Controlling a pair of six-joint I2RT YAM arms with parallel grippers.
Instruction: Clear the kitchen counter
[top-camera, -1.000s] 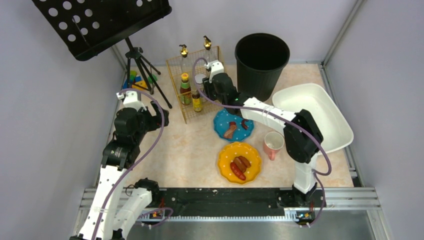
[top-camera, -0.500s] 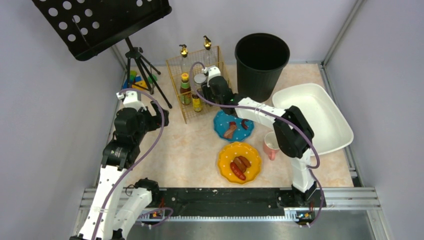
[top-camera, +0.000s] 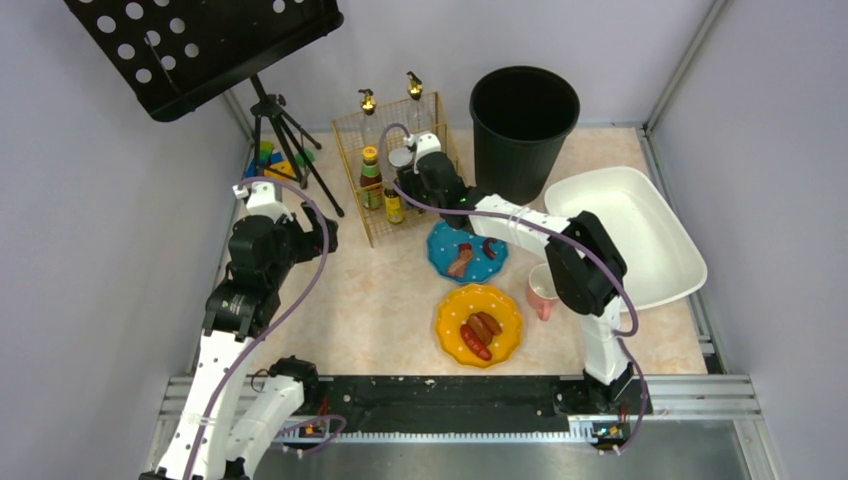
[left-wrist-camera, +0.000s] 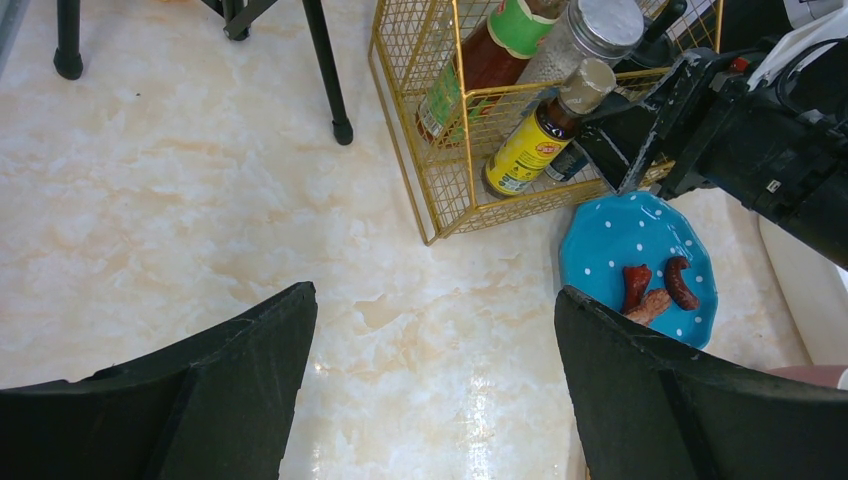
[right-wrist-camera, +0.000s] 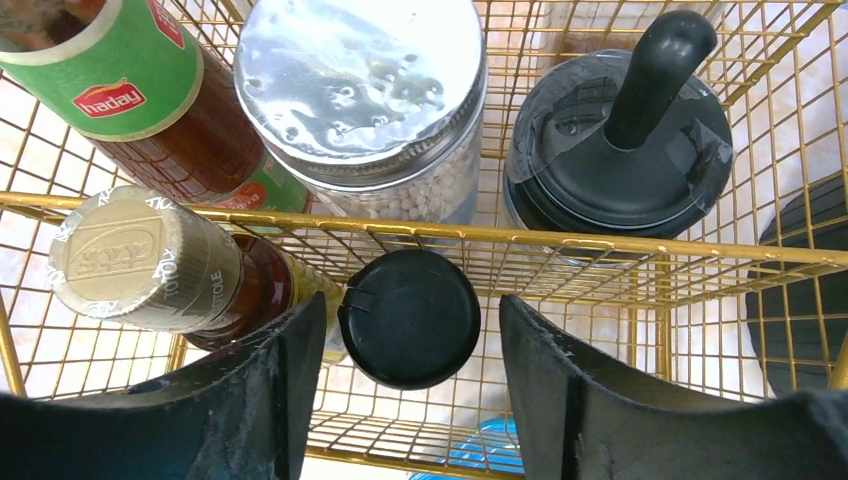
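Observation:
The beige marbled kitchen counter (top-camera: 380, 290) holds a gold wire rack (top-camera: 345, 150) of bottles, a blue plate (top-camera: 467, 250) with sausage pieces, a yellow plate (top-camera: 479, 325) with sausages and a pink mug (top-camera: 547, 288). My right gripper (top-camera: 415, 175) reaches into the rack. In the right wrist view it (right-wrist-camera: 408, 335) is open, with its fingers on either side of a black-capped bottle (right-wrist-camera: 410, 300) and a gap on the right side. My left gripper (left-wrist-camera: 435, 320) is open and empty above bare counter (left-wrist-camera: 200, 200), left of the rack (left-wrist-camera: 398, 130).
A white tub (top-camera: 640, 235) sits at the right and a black bin (top-camera: 523, 115) at the back. A music stand tripod (top-camera: 285, 140) stands back left. The rack also holds a green-labelled sauce bottle (right-wrist-camera: 150, 90), a silver-lidded jar (right-wrist-camera: 360, 90) and a black pump bottle (right-wrist-camera: 620, 150).
My right gripper has moved down a little over the bottles in the rack. The left arm has not moved.

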